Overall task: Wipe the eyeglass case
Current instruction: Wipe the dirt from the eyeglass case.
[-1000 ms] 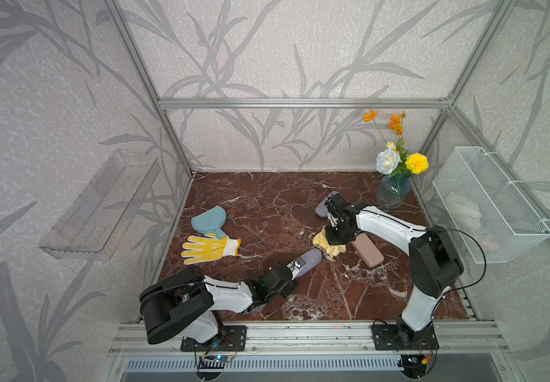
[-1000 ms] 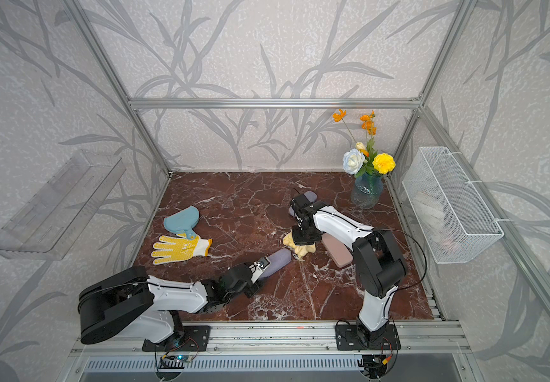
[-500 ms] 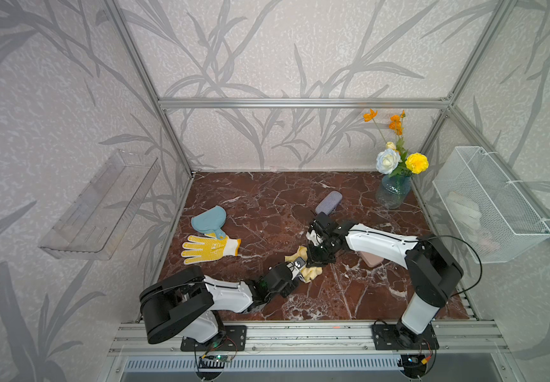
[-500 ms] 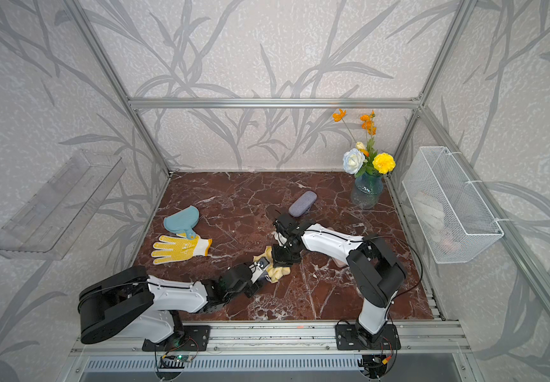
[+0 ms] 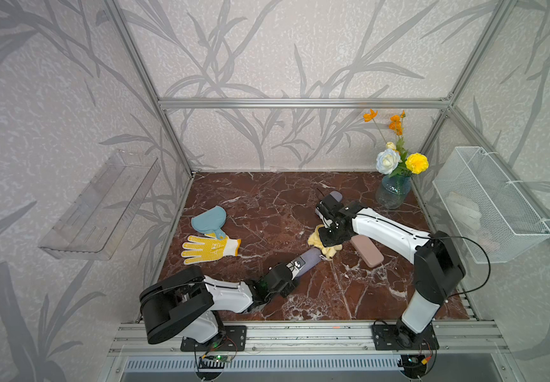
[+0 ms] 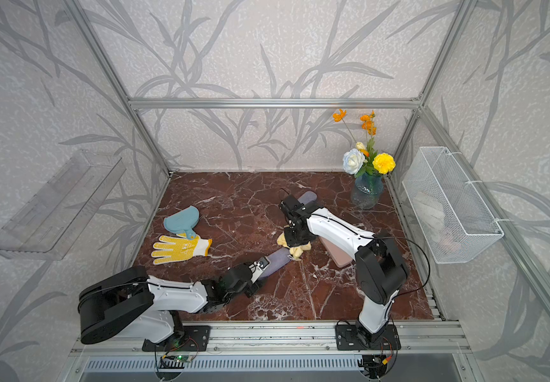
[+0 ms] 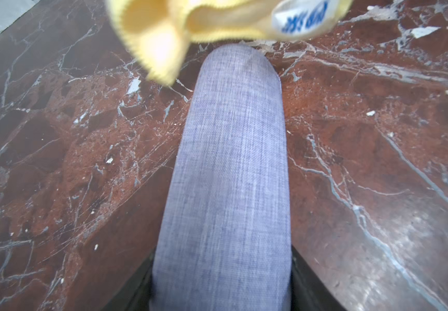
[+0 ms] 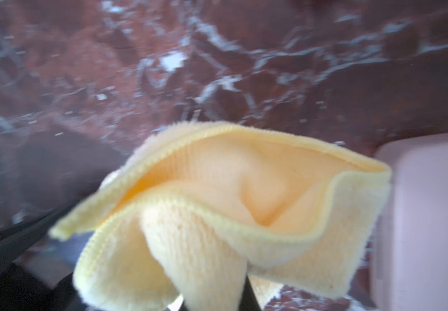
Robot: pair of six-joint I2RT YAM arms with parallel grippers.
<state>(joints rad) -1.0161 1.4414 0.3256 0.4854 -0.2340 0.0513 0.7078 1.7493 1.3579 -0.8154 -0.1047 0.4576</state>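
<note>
On the table's (image 5: 267, 205) front part, the left gripper (image 5: 295, 267) is clamping the grey case (image 5: 312, 257); the right gripper (image 5: 330, 239) is pinching the cloth (image 5: 315, 238) over its far end, so wiping seems to be going on. Next probably calls for pressing the cloth down and dragging it lengthwise.

Both end effectors (image 5: 296, 266) (image 5: 329, 240) in firm grip
</note>
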